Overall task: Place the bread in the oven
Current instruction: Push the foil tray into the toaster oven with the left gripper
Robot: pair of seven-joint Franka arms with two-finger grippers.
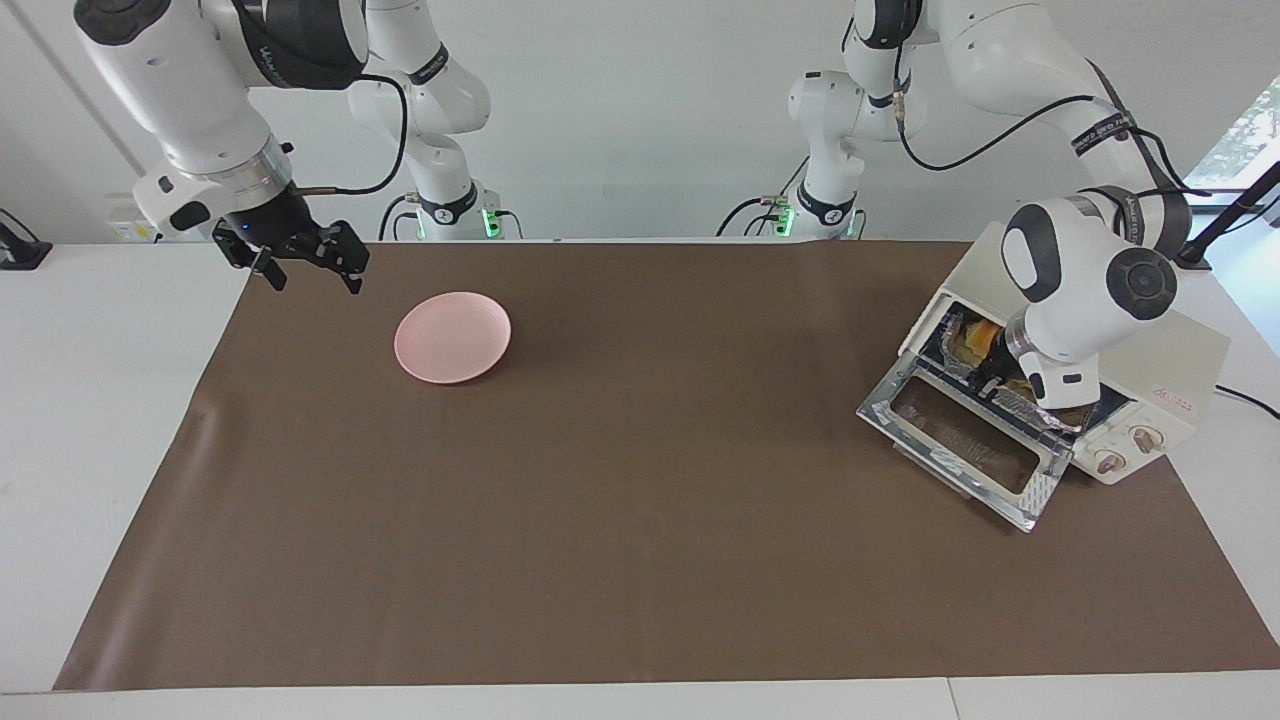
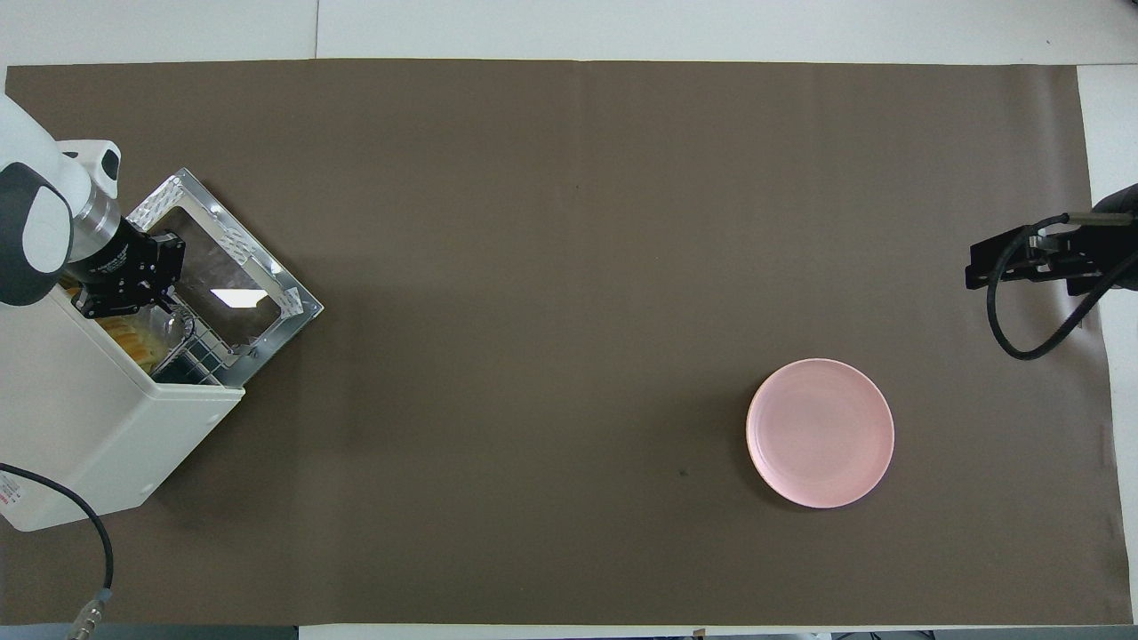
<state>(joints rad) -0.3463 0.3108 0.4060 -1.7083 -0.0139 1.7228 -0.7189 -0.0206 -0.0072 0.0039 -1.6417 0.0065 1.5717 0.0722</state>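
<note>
The cream-white oven (image 1: 1170, 355) (image 2: 89, 418) stands at the left arm's end of the table, its glass door (image 1: 960, 440) (image 2: 233, 286) dropped open. Inside on the rack, the golden bread (image 1: 978, 345) (image 2: 133, 345) lies in a crinkled foil tray (image 1: 1040, 418) (image 2: 173, 327). My left gripper (image 1: 988, 388) (image 2: 142, 298) is shut at the oven's mouth, its tips at the tray's rim; whether it pinches the rim is hidden. My right gripper (image 1: 316, 284) (image 2: 978, 267) waits open in the air over the mat's edge at the right arm's end.
An empty pink plate (image 1: 452, 337) (image 2: 820, 433) lies on the brown mat (image 1: 640, 520) toward the right arm's end. The oven's power cord (image 2: 93, 533) trails off the table beside the oven. Two knobs (image 1: 1125, 450) face the open door's side.
</note>
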